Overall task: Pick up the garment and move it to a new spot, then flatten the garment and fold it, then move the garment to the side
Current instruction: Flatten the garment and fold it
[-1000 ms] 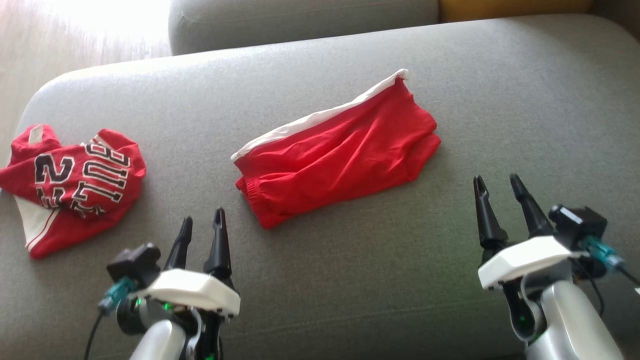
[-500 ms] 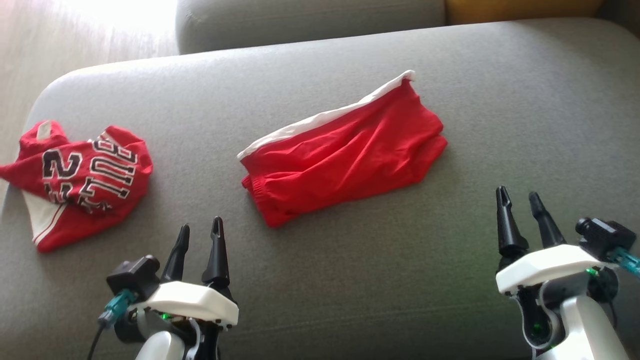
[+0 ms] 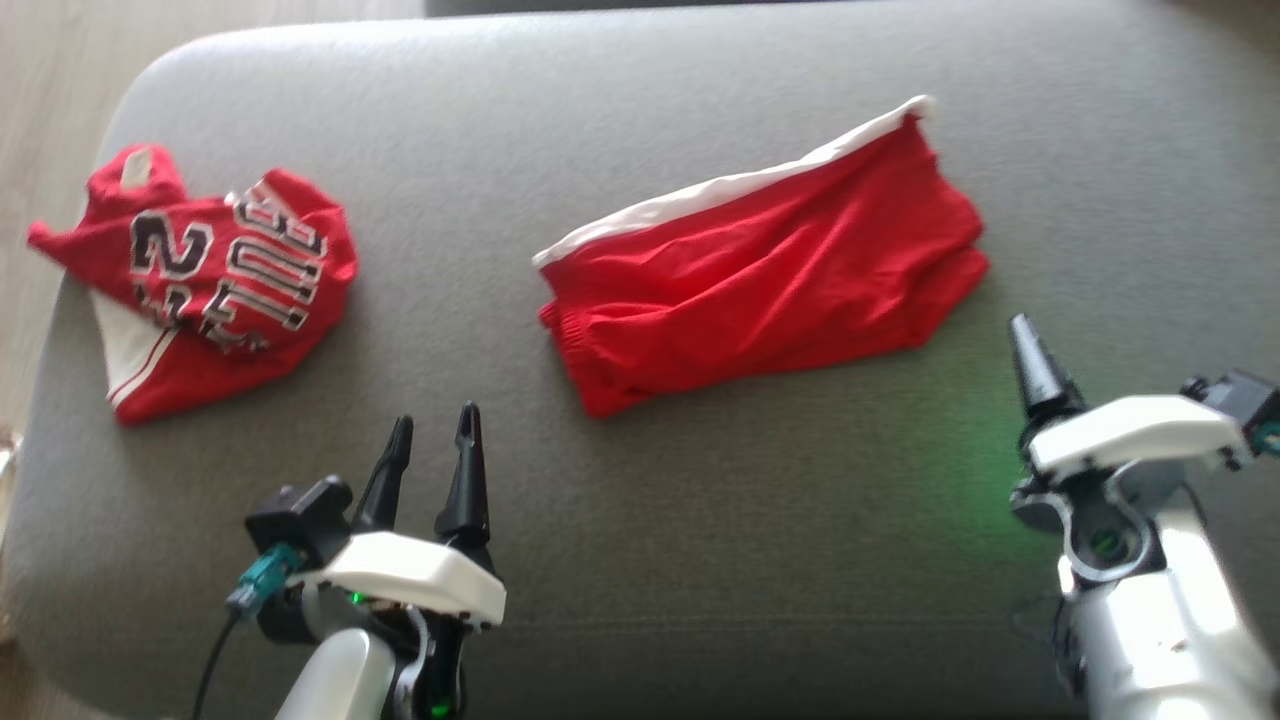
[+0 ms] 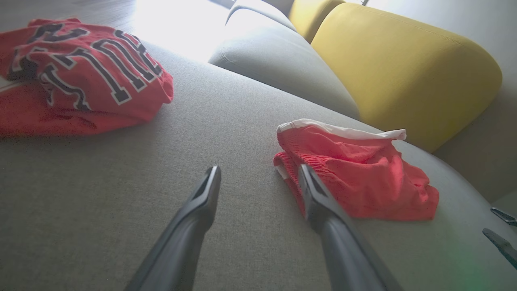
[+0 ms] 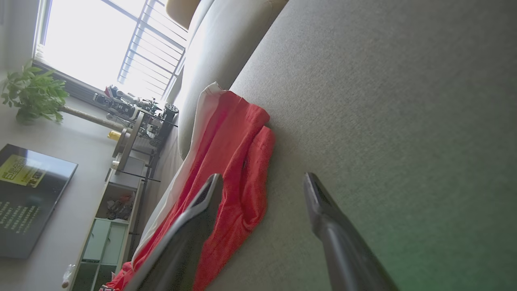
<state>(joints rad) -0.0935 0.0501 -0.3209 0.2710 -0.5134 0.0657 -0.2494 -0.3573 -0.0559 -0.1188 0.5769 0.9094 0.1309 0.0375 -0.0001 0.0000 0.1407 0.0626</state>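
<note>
Head view: red shorts [image 3: 760, 270] lie folded mid-sofa [image 3: 700, 520], with a crumpled jersey [image 3: 220, 280] well to their left. The left hand [image 3: 435, 415] gapes wide and empty near the shorts' left end. The right hand [image 5: 262, 176] is equally wide and empty beside their right end.

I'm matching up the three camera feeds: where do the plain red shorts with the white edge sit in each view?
Head view: red shorts right of centre, lying on the grey cushion.
Left wrist view: red shorts right of centre, at middle height.
Right wrist view: red shorts running diagonally from centre to bottom left.
Shared landmark: their white edge strip, along the far side in the head view.
</note>
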